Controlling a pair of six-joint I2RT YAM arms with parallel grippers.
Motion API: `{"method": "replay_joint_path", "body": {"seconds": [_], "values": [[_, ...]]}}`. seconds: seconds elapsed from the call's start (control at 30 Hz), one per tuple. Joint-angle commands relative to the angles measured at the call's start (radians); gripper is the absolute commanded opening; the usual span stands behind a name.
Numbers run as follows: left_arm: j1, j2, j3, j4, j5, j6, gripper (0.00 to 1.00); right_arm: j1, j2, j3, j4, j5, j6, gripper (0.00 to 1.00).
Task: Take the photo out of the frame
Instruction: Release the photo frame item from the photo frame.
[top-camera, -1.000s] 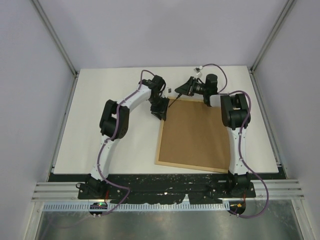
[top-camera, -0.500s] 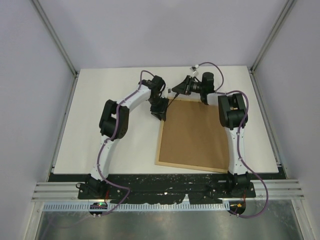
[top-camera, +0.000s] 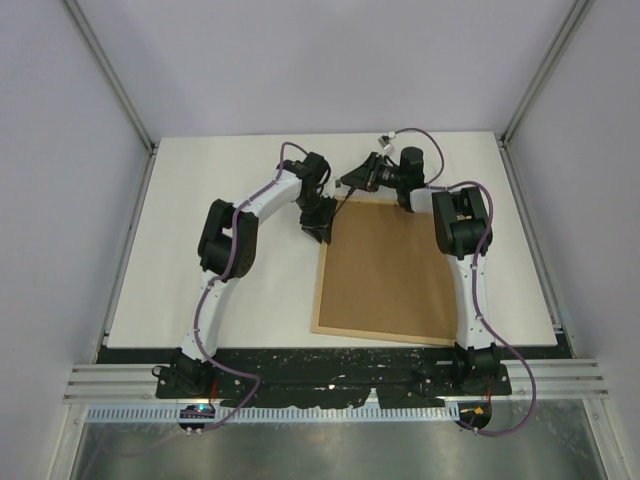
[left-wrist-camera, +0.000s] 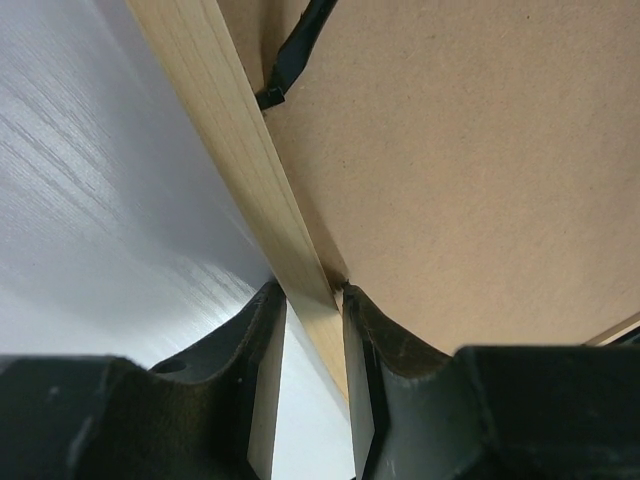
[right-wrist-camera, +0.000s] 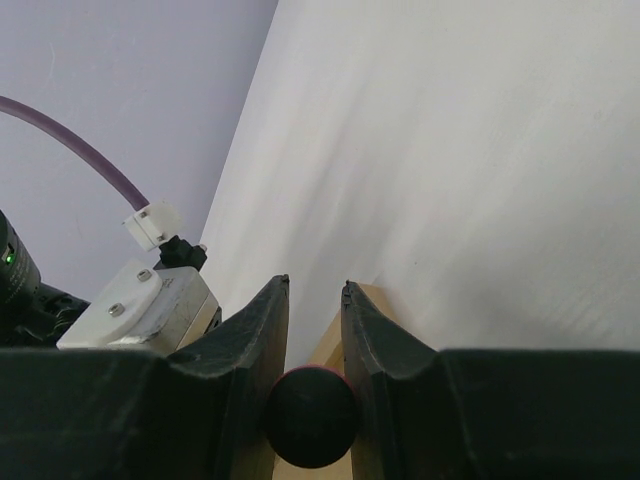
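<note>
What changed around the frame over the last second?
The right gripper slid a little to the left above the far edge of the frame, toward its far left corner, and its wrist followed. Nothing was taken hold of or let go. The left gripper stayed clamped on the frame's left rail, and the frame lay where it was, brown back up.

Left tool (left-wrist-camera: 312, 288) clamped, right tool (right-wrist-camera: 315, 283) narrowly parted.

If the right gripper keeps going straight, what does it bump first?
Probably the frame: its wooden corner already sits at the right gripper fingertips. Beyond it the white table shows, though depth is unclear.
</note>
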Motion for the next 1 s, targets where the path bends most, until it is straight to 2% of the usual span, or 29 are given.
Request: {"method": "replay_joint_path", "body": {"seconds": [0.0, 0.1, 0.2, 0.27, 0.33, 0.5, 0.57, 0.67, 0.7, 0.83, 0.97], "values": [[-0.015, -0.021, -0.018, 0.007, 0.019, -0.008, 0.34, 0.076, -0.053, -0.060, -0.020, 0.039, 0.037, 0.08], [-0.013, -0.019, -0.016, 0.006, 0.019, -0.010, 0.34, 0.111, -0.152, -0.092, -0.112, 0.089, 0.020, 0.08], [-0.015, -0.019, -0.014, 0.006, 0.019, -0.011, 0.35, 0.135, -0.215, -0.042, -0.392, 0.184, -0.044, 0.08], [-0.015, -0.021, -0.017, 0.009, 0.019, -0.016, 0.36, 0.158, -0.249, -0.019, -0.494, 0.238, -0.062, 0.08], [-0.015, -0.025, -0.025, 0.014, 0.019, -0.019, 0.36, 0.176, -0.274, -0.008, -0.572, 0.278, -0.067, 0.08], [-0.015, -0.034, -0.044, 0.023, 0.010, -0.017, 0.37, 0.205, -0.320, -0.009, -0.622, 0.324, -0.056, 0.08], [-0.013, -0.045, -0.047, 0.021, -0.013, -0.001, 0.39, 0.195, -0.328, 0.007, -0.649, 0.341, -0.133, 0.08], [0.005, -0.060, -0.031, 0.014, -0.042, 0.021, 0.48, 0.158, -0.341, 0.043, -0.756, 0.332, -0.251, 0.08], [0.013, -0.063, -0.021, 0.010, -0.042, 0.017, 0.50, 0.133, -0.338, 0.065, -0.772, 0.285, -0.318, 0.08], [0.039, -0.048, 0.062, -0.006, -0.073, 0.021, 0.54, 0.072, -0.306, 0.152, -1.029, 0.192, -0.522, 0.08], [0.040, 0.007, 0.148, -0.032, -0.076, 0.024, 0.54, 0.050, -0.366, 0.037, -1.084, 0.201, -0.712, 0.08]]}}
